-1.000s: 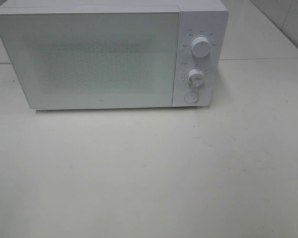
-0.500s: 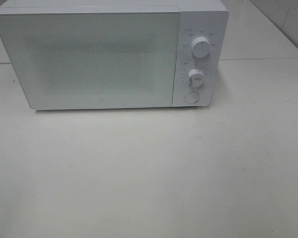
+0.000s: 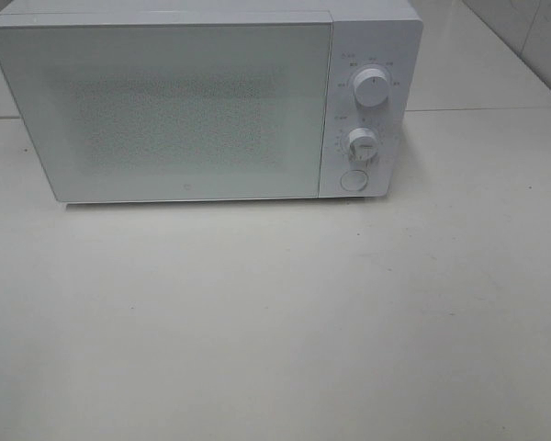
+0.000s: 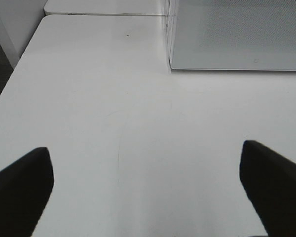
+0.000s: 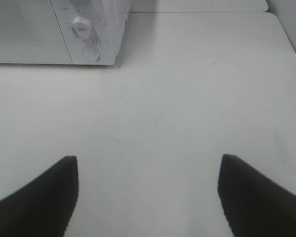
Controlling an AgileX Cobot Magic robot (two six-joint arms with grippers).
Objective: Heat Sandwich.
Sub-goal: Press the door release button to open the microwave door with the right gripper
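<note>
Pale bench (image 3: 275, 322) bore a shut microwave (image 3: 165, 110) at twelve o'clock, its button (image 3: 354, 180) nearer the right tool (image 5: 148, 158) than the left tool (image 4: 145, 145); both released, sandwich unseen.

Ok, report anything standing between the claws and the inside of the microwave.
The door of the microwave is shut and closes off the inside. Nothing else is visible on the table between it and the open left claw and right claw. No sandwich shows in any view.
</note>
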